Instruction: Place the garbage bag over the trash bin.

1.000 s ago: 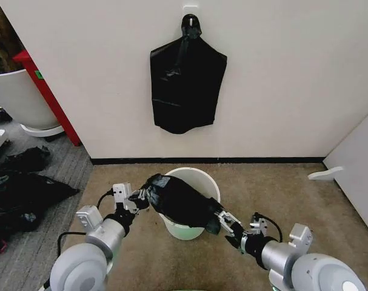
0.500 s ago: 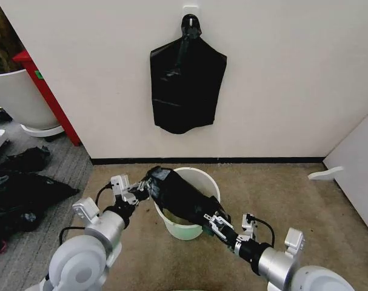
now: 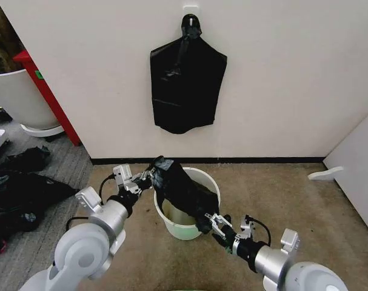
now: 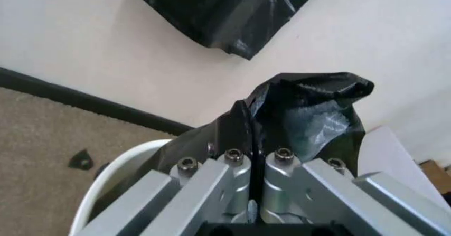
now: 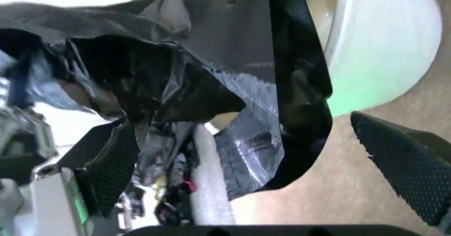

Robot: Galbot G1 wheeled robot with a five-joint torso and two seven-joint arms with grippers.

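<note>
The trash bin [image 3: 213, 183], a small cream-white bucket, stands on the carpet close to the wall. The glossy black garbage bag [image 3: 179, 189] stretches slantwise across its mouth, from above the far left rim down to the near rim. My left gripper [image 3: 148, 179] is shut on the bag's raised end; in the left wrist view the left gripper [image 4: 251, 146] pinches the bag [image 4: 310, 114] above the bin's rim [image 4: 105, 175]. My right gripper [image 3: 211, 224] is at the near rim. In the right wrist view the right gripper [image 5: 257, 162] is open, and the bag's lower corner [image 5: 211, 67] hangs loose between its fingers beside the bin [image 5: 381, 46].
A flat black bag [image 3: 187, 85] hangs from a hook on the wall right behind the bin. At the left are a large white tub [image 3: 17, 97], a red post [image 3: 47, 91] and black bags on the floor [image 3: 20, 194]. A white board [image 3: 359, 163] leans at the right.
My left gripper has lifted its end of the bag up and toward the wall. The right gripper has stayed at the near rim, so the bag slants more steeply.
</note>
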